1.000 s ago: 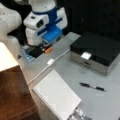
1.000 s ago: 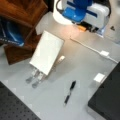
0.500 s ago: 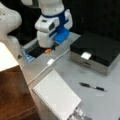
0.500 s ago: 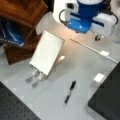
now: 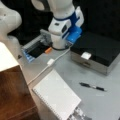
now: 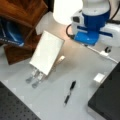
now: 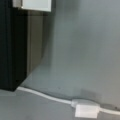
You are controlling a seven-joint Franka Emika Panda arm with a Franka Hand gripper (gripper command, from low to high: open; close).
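Tool in view, fully open; we are hovering over the white cable (image 7: 47, 97), running lengthwise across the tabletop (image 7: 85, 50).

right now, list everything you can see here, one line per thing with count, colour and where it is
white cable: 1, white, runs across the grey table from under the arm toward a front view's bottom left
cable adapter block: 1, white, on the cable, at the wrist view's bottom
pen: 1, black, lying flat on the table, apart from the notebook
spiral notebook: 1, white, propped at a tilt
black box: 1, black top with metal sides, a front view's right; a small white tag lies on it
orange item: 1, orange, by the arm's lower end
wooden stand: 1, brown, a front view's upper left
gripper: 1, blue, at the arm's lower end; arm, white and blue, stands over the cable
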